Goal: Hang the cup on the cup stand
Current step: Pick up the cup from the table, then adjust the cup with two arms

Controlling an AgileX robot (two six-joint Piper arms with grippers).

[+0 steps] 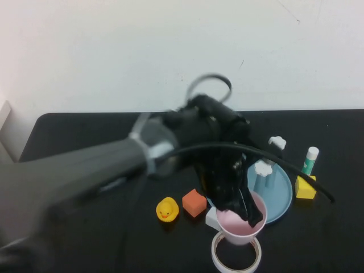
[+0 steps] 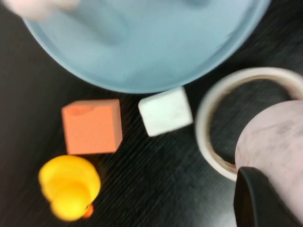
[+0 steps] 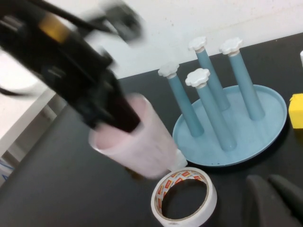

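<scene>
Black table point(image 1: 68, 131) under a white wall is shown, where the cup point(image 1: 242, 227), low and right of center beside the cup stand point(image 1: 281, 199), is pinched at its rim by the left gripper point(image 1: 244, 210) for lifting, while the right gripper point(image 3: 274, 201), closed on nothing, is kept low in its own view.

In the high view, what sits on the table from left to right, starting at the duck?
Yellow duck → orange block → pink cup, gripped at its rim by the left hand → yellow block. The right hand shows only in its own wrist view, shut.
</scene>
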